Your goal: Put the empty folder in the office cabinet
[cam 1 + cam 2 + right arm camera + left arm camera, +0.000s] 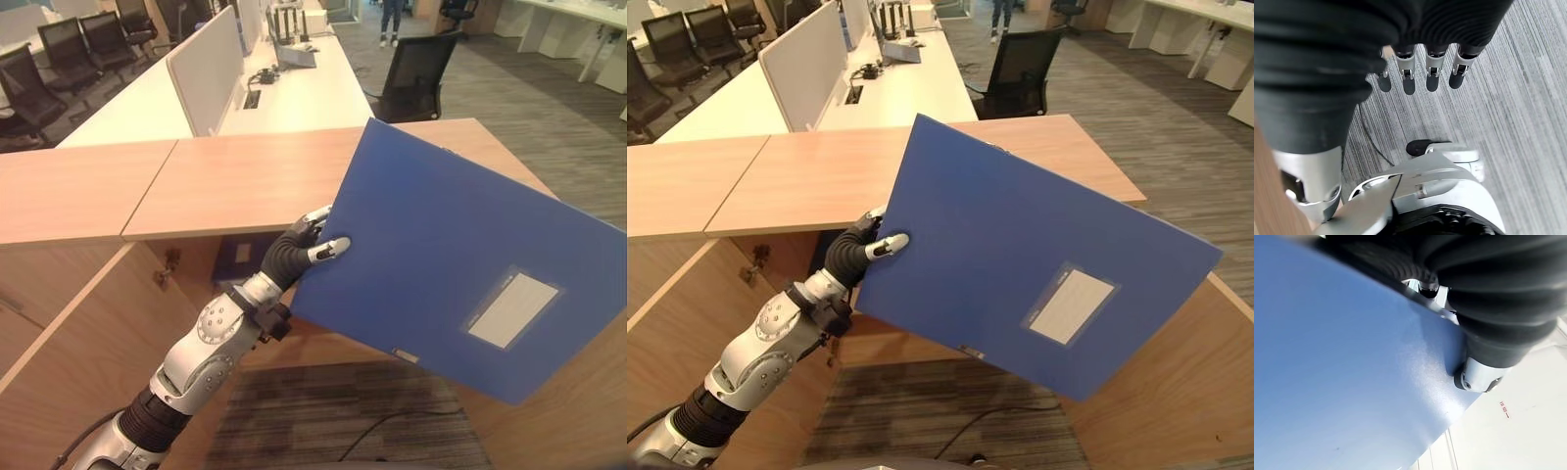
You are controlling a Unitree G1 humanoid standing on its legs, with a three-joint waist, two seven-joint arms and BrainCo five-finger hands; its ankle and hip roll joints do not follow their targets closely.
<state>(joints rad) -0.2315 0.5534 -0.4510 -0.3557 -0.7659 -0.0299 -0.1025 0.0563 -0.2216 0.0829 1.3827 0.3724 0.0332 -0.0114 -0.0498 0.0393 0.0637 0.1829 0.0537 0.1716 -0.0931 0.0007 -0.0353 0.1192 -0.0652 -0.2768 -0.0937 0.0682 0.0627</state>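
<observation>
A flat blue folder (451,255) with a white label is held up in the air, tilted, in front of a wooden office cabinet (245,181). My left hand (299,250) pinches the folder's left edge, thumb on the near face and fingers behind it. The folder's blue surface (1342,372) lies against the thumb in the left wrist view. The cabinet stands open below its top, with a wooden door (78,362) swung out at the left. My right hand (1420,73) hangs over the grey carpet with relaxed fingers and holds nothing.
Another wooden panel (1176,382) stands at the right of the opening. Behind the cabinet run white desks (284,93) with a divider screen, black office chairs (416,78) and grey carpet (529,108). A person stands far back in the aisle.
</observation>
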